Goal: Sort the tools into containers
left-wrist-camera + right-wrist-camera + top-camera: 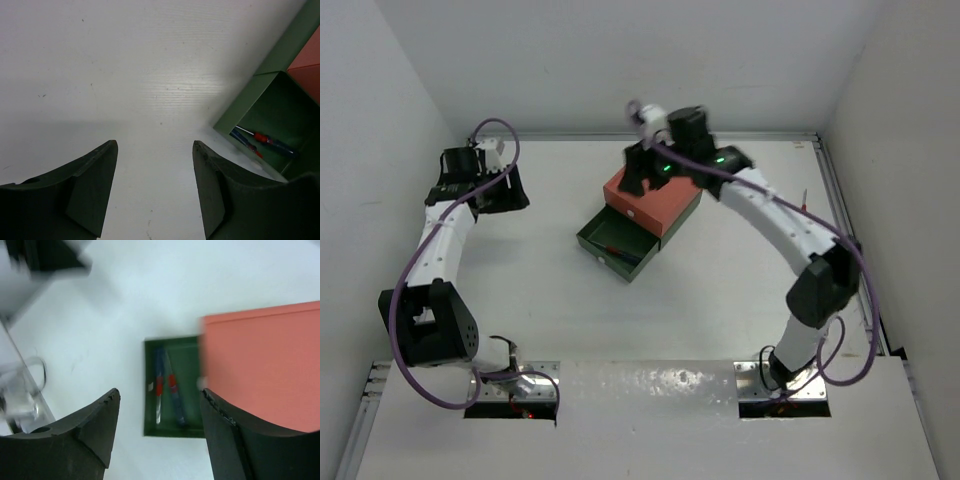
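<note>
The salmon-red box [655, 198] sits on the dark green box, whose drawer [617, 247] is pulled out toward the near left. Blue-and-red screwdrivers [620, 250] lie in the open green drawer; they also show in the left wrist view [265, 141] and the right wrist view [167, 385]. The pliers are out of view. My right gripper [650, 172] hovers over the red box [265, 360], open and empty [160, 391]. My left gripper [505, 190] is at the far left of the table, open and empty [154, 143], over bare table, left of the green drawer [280, 115].
White walls close off the table at the left, back and right. A metal rail [845, 215] runs along the right edge. The red drawer's white knob [201, 383] shows at its front, and the drawer looks closed.
</note>
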`<act>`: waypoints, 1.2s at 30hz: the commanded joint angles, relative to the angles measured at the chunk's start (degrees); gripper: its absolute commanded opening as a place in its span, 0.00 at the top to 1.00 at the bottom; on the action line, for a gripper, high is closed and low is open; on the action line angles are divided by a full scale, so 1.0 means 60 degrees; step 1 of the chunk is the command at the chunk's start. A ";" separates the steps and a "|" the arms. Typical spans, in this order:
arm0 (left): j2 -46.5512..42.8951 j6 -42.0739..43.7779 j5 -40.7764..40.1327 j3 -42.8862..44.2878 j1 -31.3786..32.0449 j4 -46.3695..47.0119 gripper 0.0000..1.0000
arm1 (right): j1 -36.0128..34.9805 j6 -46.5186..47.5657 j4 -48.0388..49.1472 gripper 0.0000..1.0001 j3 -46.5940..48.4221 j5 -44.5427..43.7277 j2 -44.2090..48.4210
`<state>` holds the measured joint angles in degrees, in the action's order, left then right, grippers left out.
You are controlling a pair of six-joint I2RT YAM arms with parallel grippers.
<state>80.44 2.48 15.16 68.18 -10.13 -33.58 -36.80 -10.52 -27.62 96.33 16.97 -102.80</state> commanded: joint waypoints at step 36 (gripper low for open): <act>0.0113 0.0187 -0.0446 -0.0245 -0.0069 0.0089 0.42 | 0.9063 0.0289 -0.0585 1.00 -0.2251 -0.3765 -0.2397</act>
<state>81.78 3.77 12.67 64.73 -10.20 -34.06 19.11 -10.31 -35.11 88.36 -4.86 -123.70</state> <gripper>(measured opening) 0.576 0.094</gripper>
